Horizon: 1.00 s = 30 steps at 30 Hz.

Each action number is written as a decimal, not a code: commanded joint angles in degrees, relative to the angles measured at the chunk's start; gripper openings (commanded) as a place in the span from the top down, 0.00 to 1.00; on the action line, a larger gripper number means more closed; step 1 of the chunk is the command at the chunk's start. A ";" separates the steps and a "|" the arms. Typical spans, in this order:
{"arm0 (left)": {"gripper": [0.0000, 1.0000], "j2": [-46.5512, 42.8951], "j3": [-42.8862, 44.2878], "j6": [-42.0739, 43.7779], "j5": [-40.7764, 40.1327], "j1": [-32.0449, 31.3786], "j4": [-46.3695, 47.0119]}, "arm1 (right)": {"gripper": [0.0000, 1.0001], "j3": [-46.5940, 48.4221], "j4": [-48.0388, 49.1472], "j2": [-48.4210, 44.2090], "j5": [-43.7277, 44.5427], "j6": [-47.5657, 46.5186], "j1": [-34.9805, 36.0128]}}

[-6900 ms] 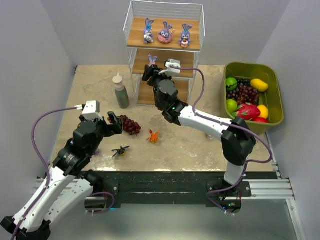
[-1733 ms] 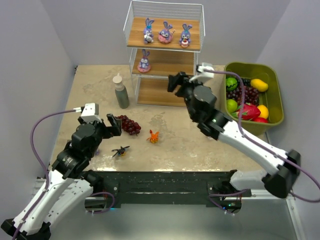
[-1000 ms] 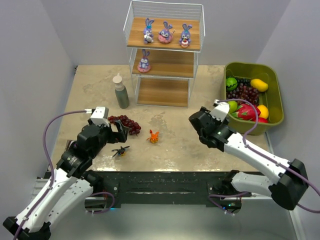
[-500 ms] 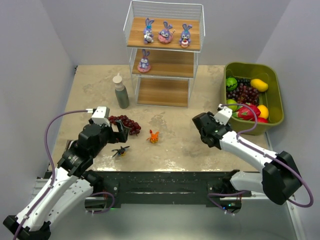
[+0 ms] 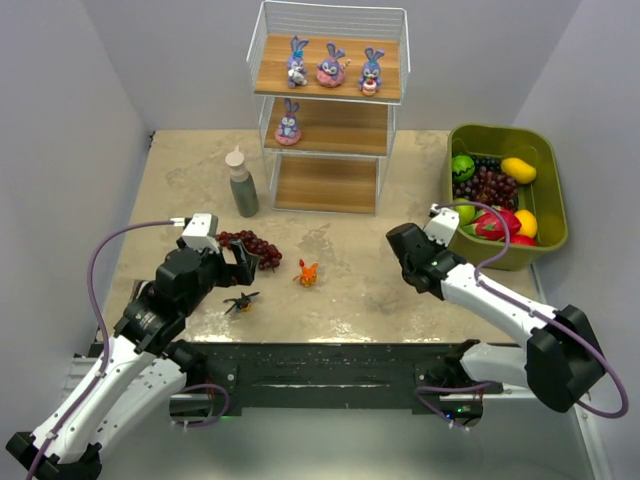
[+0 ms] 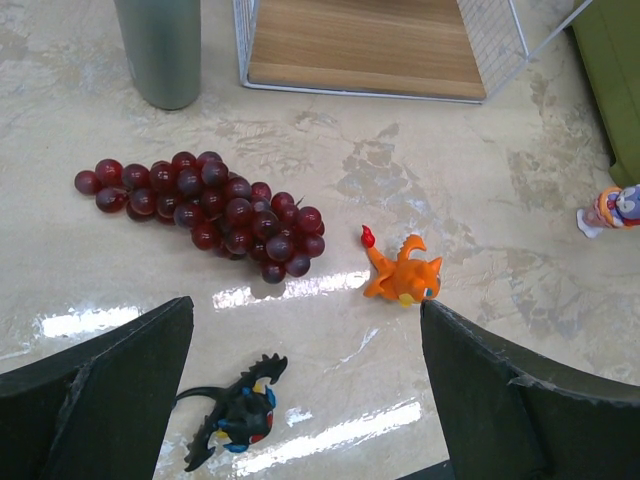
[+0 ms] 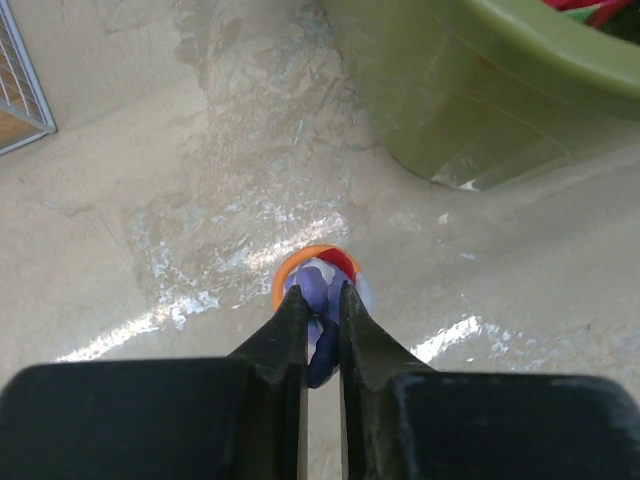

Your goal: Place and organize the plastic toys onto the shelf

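The right gripper [image 7: 320,300] is pointing down at the table [image 5: 360,290], its two fingers pinching a purple ringed bunny [image 7: 322,285] that is sitting on the tabletop inside an orange ring. Just beyond it the wall of the green bin [image 7: 480,90] is rising, and in the overhead view fruit is filling that bin. The left gripper [image 6: 305,310] is hovering well above the near left part of the table with its fingers spread wide and nothing between them. The orange creature [image 6: 402,275] is lying ahead of it toward the right finger, and the black bug [image 6: 235,412] is lying nearer, toward the left finger. A bunch of dark red grapes [image 6: 205,210] is lying just behind both toys, between them and the shelf [image 5: 325,185], and a grey-green bottle [image 6: 160,50] is standing beside the shelf's left corner. Three bunnies [image 5: 331,65] are standing in a row on the shelf's top board, and a fourth bunny [image 5: 288,123] is standing at the left of the middle board.
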 commanded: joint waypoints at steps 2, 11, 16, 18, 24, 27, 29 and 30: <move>0.00 0.04 -0.32 -0.10 -0.84 0.04 1.11 | 1.00 1.67 4.42 -2.52 -2.52 -4.10 -0.25; 0.00 0.04 6.08 -2.30 -3.92 0.13 -4.66 | 1.00 0.70 18.22 -7.46 -22.79 -16.05 -0.07; 0.00 1.71 17.84 -1.78 -4.70 0.13 -11.88 | 1.00 6.05 21.56 -1.65 -24.67 -22.36 5.62; 0.00 2.06 20.41 -1.86 -4.88 0.04 -14.78 | 1.00 7.73 21.83 1.59 -23.18 -25.53 7.92; 0.00 1.01 25.25 -2.65 -3.04 0.04 -14.97 | 1.00 9.41 26.29 5.91 -28.08 -40.12 10.30; 0.00 1.97 26.31 -3.18 -2.60 0.04 -14.53 | 1.00 9.84 27.02 7.23 -32.49 -46.89 11.00; 0.00 2.59 26.05 -3.18 -3.03 0.13 -13.83 | 1.00 10.02 27.28 8.63 -32.76 -50.57 11.44; 0.00 2.85 25.61 -3.27 -3.38 0.04 -13.57 | 1.00 10.20 27.19 9.07 -33.19 -51.73 11.53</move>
